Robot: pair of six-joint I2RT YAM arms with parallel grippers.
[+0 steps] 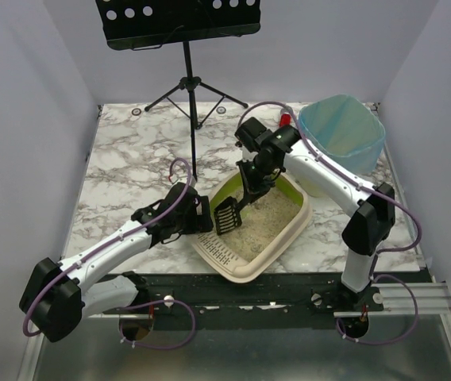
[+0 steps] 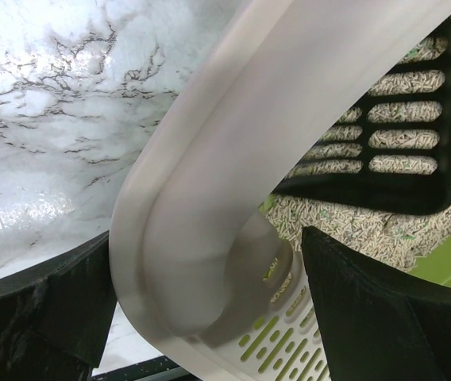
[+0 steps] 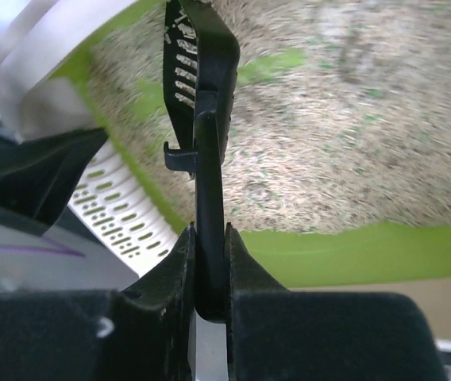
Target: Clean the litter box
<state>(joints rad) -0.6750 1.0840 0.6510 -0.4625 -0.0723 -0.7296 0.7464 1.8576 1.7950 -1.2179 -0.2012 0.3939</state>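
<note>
The litter box [image 1: 289, 236] is beige outside with a lime-green inner rim. Its slotted grille [image 1: 221, 254] is pale beige with green showing through the slots, and its granules [image 1: 264, 216] are sandy tan flecked with green. The scoop [image 1: 227, 216] is black, pierced by rows of slots. The tabletop [image 1: 130, 159] is white marble veined grey-brown. The bin [image 1: 368, 155] wears a translucent blue liner. The music stand [image 1: 178, 22] is black with round holes. The arms [image 1: 325, 173] are white and black, trailing purple cables [image 1: 406, 214].
</note>
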